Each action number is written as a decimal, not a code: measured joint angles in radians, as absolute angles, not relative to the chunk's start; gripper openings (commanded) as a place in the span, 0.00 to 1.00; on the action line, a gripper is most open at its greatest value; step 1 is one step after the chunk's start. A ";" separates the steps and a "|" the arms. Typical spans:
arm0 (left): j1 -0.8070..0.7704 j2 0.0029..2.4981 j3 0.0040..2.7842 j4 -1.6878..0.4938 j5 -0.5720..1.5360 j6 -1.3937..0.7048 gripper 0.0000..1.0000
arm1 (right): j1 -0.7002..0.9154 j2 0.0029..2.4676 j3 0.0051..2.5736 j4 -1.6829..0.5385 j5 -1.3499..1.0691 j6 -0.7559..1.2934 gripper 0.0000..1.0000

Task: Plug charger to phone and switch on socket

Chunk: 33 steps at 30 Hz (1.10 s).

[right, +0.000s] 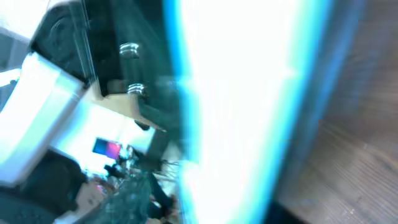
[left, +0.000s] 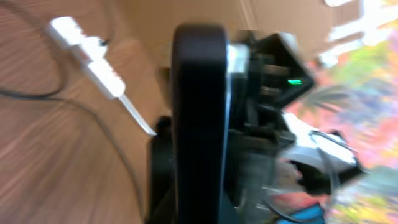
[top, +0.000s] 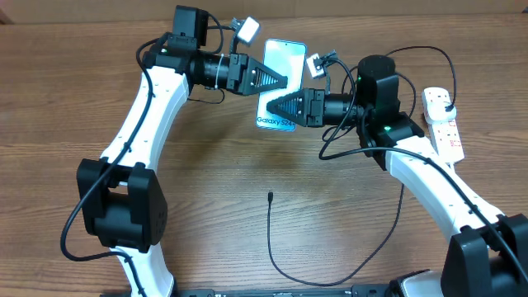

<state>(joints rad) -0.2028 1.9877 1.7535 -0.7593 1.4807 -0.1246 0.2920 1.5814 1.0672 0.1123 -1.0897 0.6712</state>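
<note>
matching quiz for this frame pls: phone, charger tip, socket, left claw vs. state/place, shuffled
1. phone
2. charger tip
3. socket
4. left claw

A. white, near the right edge of the table
B. lying loose on the table, plugged into nothing
C. shut on the phone's edge
D. screen lit, reads "Galaxy"

Pairs: 1-D, 2-B, 3-A, 4-C

phone: 1 | charger cable: 1 | socket strip: 1 | robot arms: 2 | table: 1
</note>
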 measured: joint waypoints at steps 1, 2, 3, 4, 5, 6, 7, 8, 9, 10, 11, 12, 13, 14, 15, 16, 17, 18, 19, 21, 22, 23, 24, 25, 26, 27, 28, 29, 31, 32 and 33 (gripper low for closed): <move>-0.203 1.988 1.754 -0.772 1.440 -0.125 0.04 | 0.287 1.581 1.068 0.111 -1.102 0.664 0.78; -0.204 1.988 1.754 -0.809 1.367 -0.126 0.04 | 0.281 1.581 1.068 0.102 -1.120 0.648 0.84; -0.204 1.988 1.754 -0.823 1.338 -0.124 0.04 | 0.274 1.581 1.068 0.084 -1.127 0.645 0.93; -0.208 1.985 1.757 -0.870 1.261 -0.129 0.04 | 0.264 1.584 1.067 0.049 -1.129 0.636 0.95; -0.214 1.983 1.760 -0.904 1.198 -0.129 0.04 | 0.253 1.585 1.067 0.002 -1.128 0.624 1.00; -0.217 1.980 1.760 -0.936 1.141 -0.130 0.04 | 0.240 1.586 1.066 -0.055 -1.123 0.609 1.00; -0.222 1.979 1.760 -0.970 1.068 -0.136 0.04 | 0.227 1.586 1.066 -0.110 -1.113 0.595 1.00; -0.223 1.979 1.756 -0.984 1.006 -0.144 0.04 | 0.211 1.586 1.067 -0.176 -1.096 0.572 1.00; -0.223 1.979 1.745 -0.998 0.944 -0.153 0.04 | 0.197 1.585 1.069 -0.252 -1.073 0.544 1.00; -0.220 1.979 1.729 -1.007 0.900 -0.156 0.04 | 0.184 1.585 1.071 -0.324 -1.040 0.519 1.00; -0.220 1.979 1.707 -1.014 0.865 -0.159 0.04 | 0.173 1.585 1.071 -0.405 -0.994 0.493 1.00; -0.216 1.979 1.689 -1.018 0.843 -0.160 0.04 | 0.166 1.585 1.071 -0.464 -0.953 0.474 1.00; -0.213 1.979 1.657 -1.019 0.816 -0.163 0.04 | 0.163 1.585 1.071 -0.530 -0.904 0.449 1.00; -0.210 1.979 1.626 -1.019 0.798 -0.165 0.04 | 0.164 1.585 1.071 -0.582 -0.865 0.430 1.00; -0.209 1.979 1.589 -1.019 0.781 -0.167 0.04 | 0.165 1.585 1.071 -0.642 -0.824 0.413 1.00; -0.209 1.979 1.563 -1.017 0.772 -0.167 0.04 | 0.167 1.585 1.071 -0.688 -0.793 0.402 1.00; -0.210 1.979 1.531 -1.015 0.762 -0.170 0.04 | 0.167 1.585 1.071 -0.726 -0.770 0.392 1.00; -0.210 1.979 1.499 -1.011 0.759 -0.172 0.04 | 0.167 1.585 1.071 -0.757 -0.753 0.385 1.00; -0.210 1.979 1.475 -1.007 0.759 -0.175 0.04 | 0.167 1.585 1.071 -0.793 -0.732 0.378 1.00; -0.210 1.979 1.428 -0.994 0.778 -0.179 0.04 | 0.170 1.585 1.071 -0.851 -0.709 0.365 0.93; -0.210 1.979 1.399 -0.983 0.801 -0.182 0.04 | 0.176 1.585 1.071 -0.884 -0.696 0.361 0.89; -0.210 1.979 1.383 -0.972 0.819 -0.182 0.04 | 0.185 1.585 1.070 -0.891 -0.689 0.363 0.85; -0.210 1.979 1.367 -0.957 0.841 -0.182 0.04 | 0.197 1.585 1.067 -0.894 -0.682 0.366 0.82; -0.210 1.979 1.354 -0.945 0.861 -0.181 0.04 | 0.212 1.585 1.060 -0.892 -0.677 0.367 0.80; -0.210 1.979 1.343 -0.938 0.877 -0.181 0.04 | 0.233 1.585 1.047 -0.890 -0.668 0.375 0.76; -0.210 1.979 1.334 -0.932 0.891 -0.181 0.04 | 0.255 1.585 1.032 -0.887 -0.656 0.389 0.74; -0.210 1.979 1.328 -0.928 0.900 -0.181 0.04 | 0.281 1.585 1.015 -0.883 -0.638 0.413 0.71; -0.210 1.979 1.324 -0.923 0.912 -0.181 0.04 | 0.326 1.585 0.984 -0.876 -0.606 0.461 0.70; -0.210 1.979 1.324 -0.919 0.929 -0.181 0.04 | 0.389 1.585 0.945 -0.850 -0.556 0.550 0.70; -0.210 1.979 1.324 -0.918 0.937 -0.182 0.04 | 0.424 1.585 0.927 -0.830 -0.532 0.594 0.70; -0.210 1.979 1.324 -0.914 0.945 -0.185 0.04 | 0.456 1.585 0.913 -0.810 -0.512 0.630 0.70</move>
